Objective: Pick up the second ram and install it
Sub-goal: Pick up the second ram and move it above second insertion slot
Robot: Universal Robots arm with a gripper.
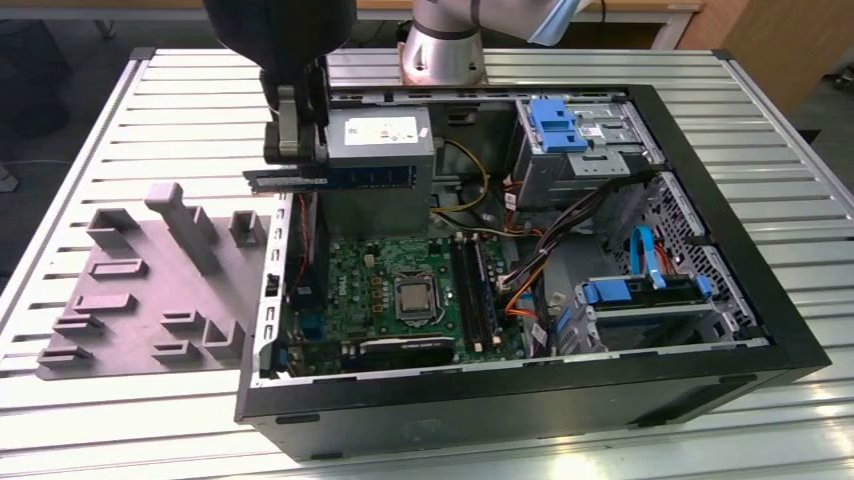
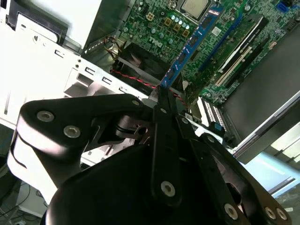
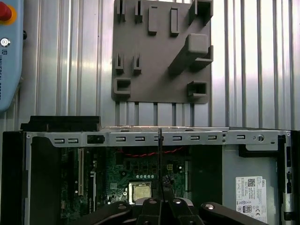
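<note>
The fingers [image 2: 165,108] are pressed together partway along the second ram [image 1: 354,177], pinching the flat stick by its faces so that it juts out from the gripper [image 1: 299,168]. In the second wrist view the blue-faced stick reaches from the fingertips out over the green motherboard [image 2: 154,23]. In the first wrist view it shows edge-on as a thin dark line above the board. In the exterior view it hangs in the air, level, over the side of the open computer case [image 1: 747,345] on the exterior view's left, in front of the grey power supply [image 1: 380,140] and well apart from the long memory slots [image 1: 474,290] beside the processor socket [image 1: 416,300]. The grey holder tray [image 1: 134,300] lies on the ribbed tabletop [image 1: 94,420] outside the case. The pick-up looks done, and the step in hand appears to be carrying the stick to its slot. Seating it would call for bringing its long edge in line with a free slot, centred over it, then pressing straight down and evenly. I cannot tell which slot is free.
</note>
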